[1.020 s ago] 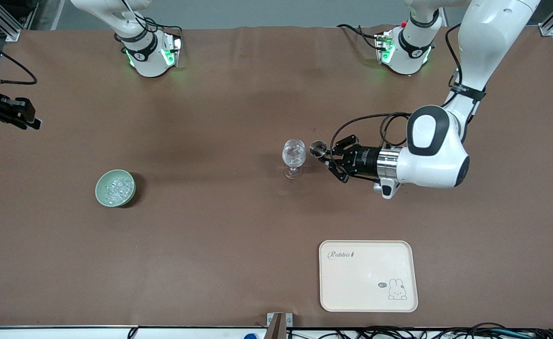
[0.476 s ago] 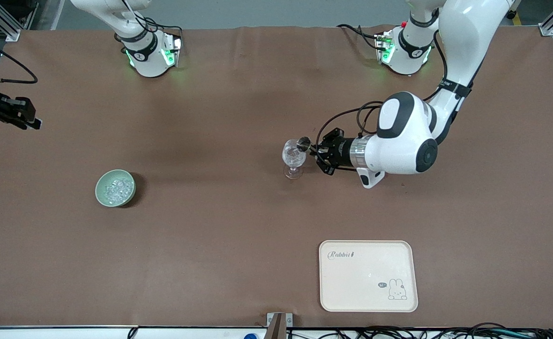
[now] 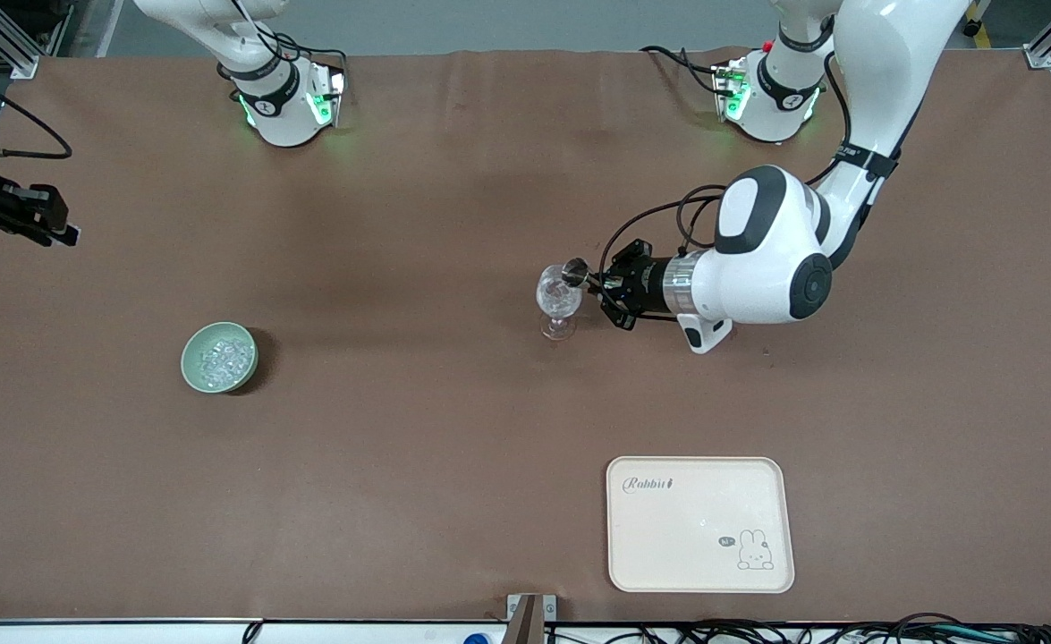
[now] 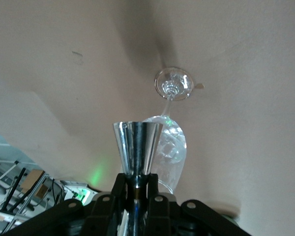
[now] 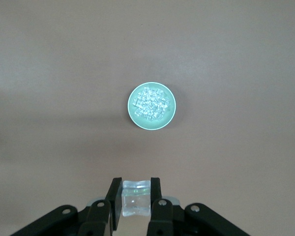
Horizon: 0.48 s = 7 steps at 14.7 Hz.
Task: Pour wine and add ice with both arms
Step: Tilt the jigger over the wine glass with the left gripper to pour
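A clear wine glass [image 3: 558, 300] stands mid-table. My left gripper [image 3: 604, 284] is shut on the stem of a shiny metal measuring cup [image 3: 575, 271], which lies on its side with its mouth at the glass's rim. In the left wrist view the cup [image 4: 137, 145] sticks out from the left gripper [image 4: 136, 179] in front of the glass [image 4: 173, 147]. My right gripper [image 5: 136, 189] is shut on one clear ice cube [image 5: 136, 200], high over the green bowl [image 5: 132, 115]. In the front view the right gripper [image 3: 58, 229] shows at the table's edge at the right arm's end.
The green bowl [image 3: 190, 367] holds several lumps of ice [image 3: 223, 356], toward the right arm's end. A cream tray [image 3: 699, 523] with a rabbit drawing lies nearer the front camera than the glass, toward the left arm's end.
The left arm has swung in toward the wine glass, bringing the measuring cup from beside the glass to its rim. The right gripper has stayed where it was.
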Each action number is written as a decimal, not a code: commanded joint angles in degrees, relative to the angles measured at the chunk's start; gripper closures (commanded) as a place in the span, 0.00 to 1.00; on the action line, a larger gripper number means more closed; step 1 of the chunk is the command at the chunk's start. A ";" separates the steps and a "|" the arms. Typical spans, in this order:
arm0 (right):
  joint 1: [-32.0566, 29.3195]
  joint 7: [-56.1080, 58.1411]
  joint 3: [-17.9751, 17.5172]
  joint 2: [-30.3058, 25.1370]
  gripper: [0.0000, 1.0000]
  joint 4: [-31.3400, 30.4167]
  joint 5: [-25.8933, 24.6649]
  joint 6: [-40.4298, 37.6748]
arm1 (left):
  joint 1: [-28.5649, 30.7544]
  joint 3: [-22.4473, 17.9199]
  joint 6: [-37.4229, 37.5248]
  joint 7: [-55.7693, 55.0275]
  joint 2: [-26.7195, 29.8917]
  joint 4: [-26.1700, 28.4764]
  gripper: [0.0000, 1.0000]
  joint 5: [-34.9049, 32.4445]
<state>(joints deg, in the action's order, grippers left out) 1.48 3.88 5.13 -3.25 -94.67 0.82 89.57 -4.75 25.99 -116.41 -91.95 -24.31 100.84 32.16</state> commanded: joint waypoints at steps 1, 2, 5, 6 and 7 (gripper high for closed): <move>0.28 -0.27 0.05 -0.09 0.94 0.01 -0.03 0.08 | -1.04 -0.06 -0.31 -4.71 1.72 0.76 0.99 -4.63; 0.28 -0.28 0.05 -0.09 0.94 0.01 -0.03 0.08 | -1.74 -0.06 -0.31 -5.86 1.63 0.67 0.99 -5.69; 0.19 -0.19 0.05 -0.18 0.94 0.01 -0.03 -0.01 | -2.54 -0.06 -0.31 -8.50 1.63 0.32 0.99 -8.51; 0.10 -0.19 0.05 -0.18 0.94 0.01 -0.03 -0.10 | -2.80 -0.06 -0.31 -9.46 1.63 0.23 0.99 -9.56; 0.10 -0.10 0.14 -0.18 0.94 0.01 -0.03 -0.10 | -3.67 -0.06 -0.40 -10.69 1.63 -0.03 0.99 -10.36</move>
<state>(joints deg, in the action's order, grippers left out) 1.48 3.87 5.13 -3.14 -94.67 0.82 89.57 -7.40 26.02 -116.48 -99.96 -24.03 100.69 23.79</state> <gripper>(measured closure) 0.731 0.793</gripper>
